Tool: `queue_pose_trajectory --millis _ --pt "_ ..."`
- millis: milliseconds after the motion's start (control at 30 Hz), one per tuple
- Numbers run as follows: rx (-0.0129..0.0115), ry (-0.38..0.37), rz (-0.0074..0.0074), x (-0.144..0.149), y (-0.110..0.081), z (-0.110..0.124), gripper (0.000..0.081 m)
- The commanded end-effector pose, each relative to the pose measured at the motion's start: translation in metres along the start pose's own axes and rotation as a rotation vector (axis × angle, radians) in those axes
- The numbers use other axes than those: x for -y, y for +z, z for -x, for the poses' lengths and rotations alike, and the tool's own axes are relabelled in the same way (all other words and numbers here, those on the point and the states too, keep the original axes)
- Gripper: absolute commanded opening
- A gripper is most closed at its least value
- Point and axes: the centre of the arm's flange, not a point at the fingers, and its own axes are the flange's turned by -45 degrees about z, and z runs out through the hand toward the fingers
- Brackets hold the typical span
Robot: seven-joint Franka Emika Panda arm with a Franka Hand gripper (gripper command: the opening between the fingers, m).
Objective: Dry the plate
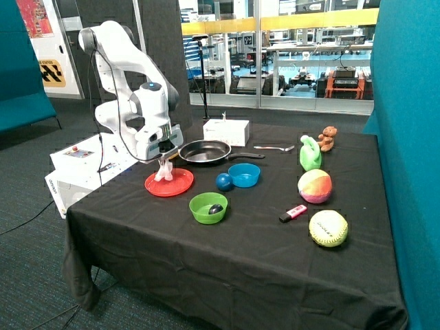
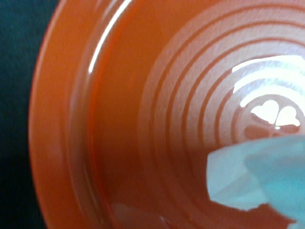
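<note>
The red-orange plate (image 1: 180, 183) lies on the black tablecloth near the table's corner by the robot base, beside the black frying pan. My gripper (image 1: 165, 158) stands straight above the plate, shut on a crumpled white tissue (image 1: 163, 172) that hangs down and touches the plate's surface. In the wrist view the plate (image 2: 119, 119) fills the picture with its ringed centre, and the tissue (image 2: 252, 181) lies over that centre. My fingers do not show in the wrist view.
A black frying pan (image 1: 206, 151) and a white box (image 1: 225, 130) are behind the plate. A blue ball (image 1: 224, 181), a blue bowl (image 1: 245, 174) and a green bowl (image 1: 208, 207) sit close beside it. Balls, a toy and a fork lie farther across the table.
</note>
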Motion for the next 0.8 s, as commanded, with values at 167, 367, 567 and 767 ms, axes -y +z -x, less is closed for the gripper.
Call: queue_pose_trajectory --millis 167,367,567,767 --pt "0.0091 -0.025 -0.0011 0.009 -0.048 -0.016 0.0000" --pt "0.0090 -0.046 -0.0012 0.020 -0.064 -0.018 0.0000" --pt "0.0090 -0.085 -0.0014 0.032 -0.075 -0.018 0.0000" --pt "0.0090 -0.103 -0.0015 0.040 -0.081 -0.017 0.0000"
